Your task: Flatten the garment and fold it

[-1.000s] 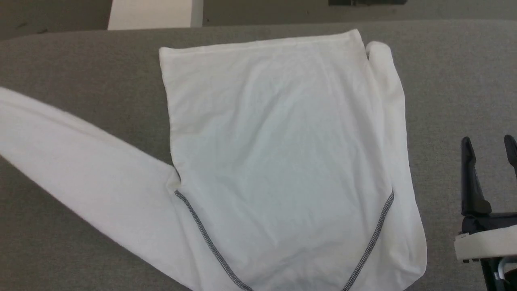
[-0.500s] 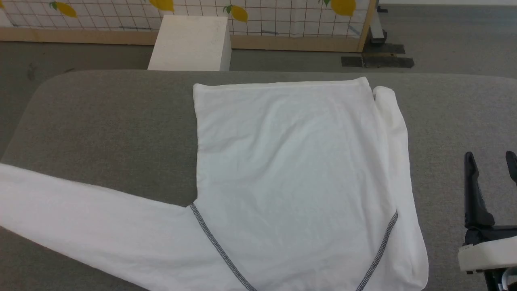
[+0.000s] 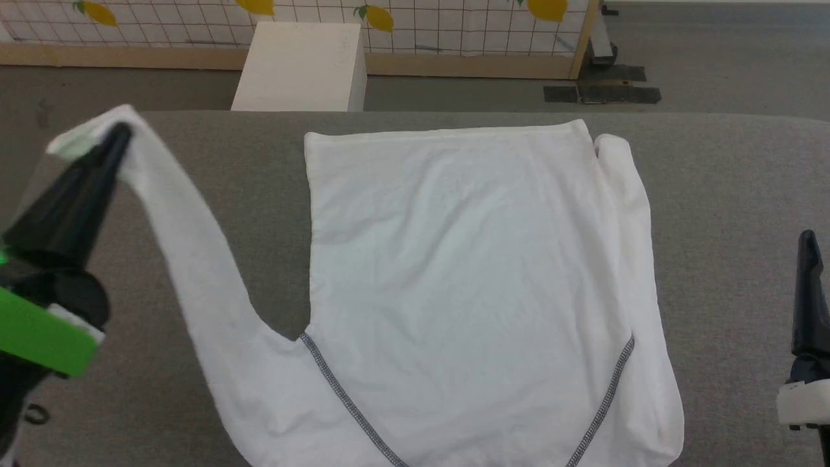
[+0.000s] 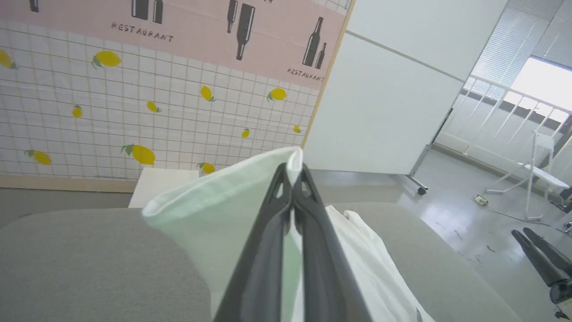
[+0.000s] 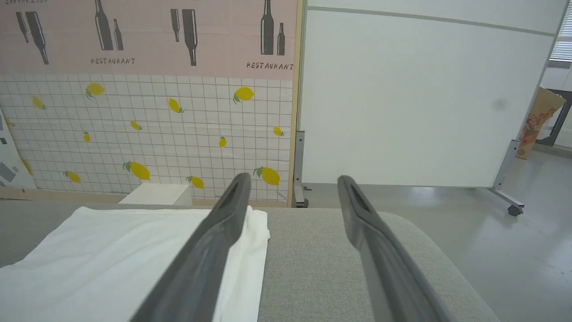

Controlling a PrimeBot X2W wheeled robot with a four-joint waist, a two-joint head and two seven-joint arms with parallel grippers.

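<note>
Just one garment [image 3: 467,272], one sleeve [image 3: 188,246] in left claw [image 3: 120,134].

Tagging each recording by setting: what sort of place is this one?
Probably a staged test room, not a real home: a printed restaurant-and-lemon backdrop, a wheeled white partition, and a grey padded table holding the garment.

The head camera looked forward and steeply down on the grey table [image 3: 259,194], with most of the garment [image 3: 467,272] mid-frame and the lemon-patterned wall [image 3: 454,26] along the top edge. The left wrist camera sat close behind the left gripper [image 4: 293,172], aimed nearly level across the table at that wall. The right wrist camera, low behind the right gripper [image 5: 293,179], faced the same way. All three shared the white box [image 3: 298,65], the wall and the table.
</note>
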